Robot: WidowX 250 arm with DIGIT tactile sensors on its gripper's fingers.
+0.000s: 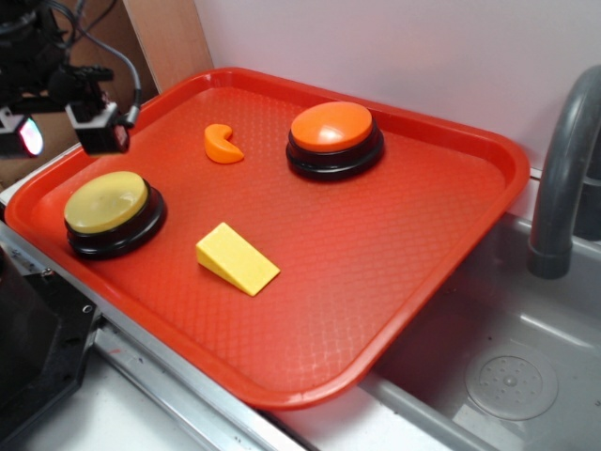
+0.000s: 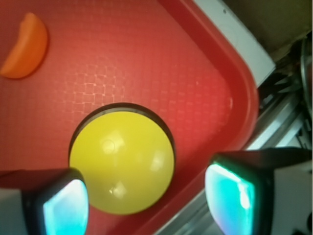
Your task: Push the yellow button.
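The gripper (image 1: 70, 130) hangs above the tray's (image 1: 423, 272) near-left corner with its two fingers (image 2: 56, 203) spread wide apart and nothing between them; neither pad touches anything. From the wrist view, the yellow button (image 2: 122, 161) sits directly below the gap, its dome showing between the fingertips. From the exterior view it rests on its black base at the tray's left edge, below the gripper and clear of it. A yellow wedge block (image 1: 237, 258) lies just to its right, an orange button (image 1: 333, 138) and a small orange crescent piece (image 1: 223, 144) farther back.
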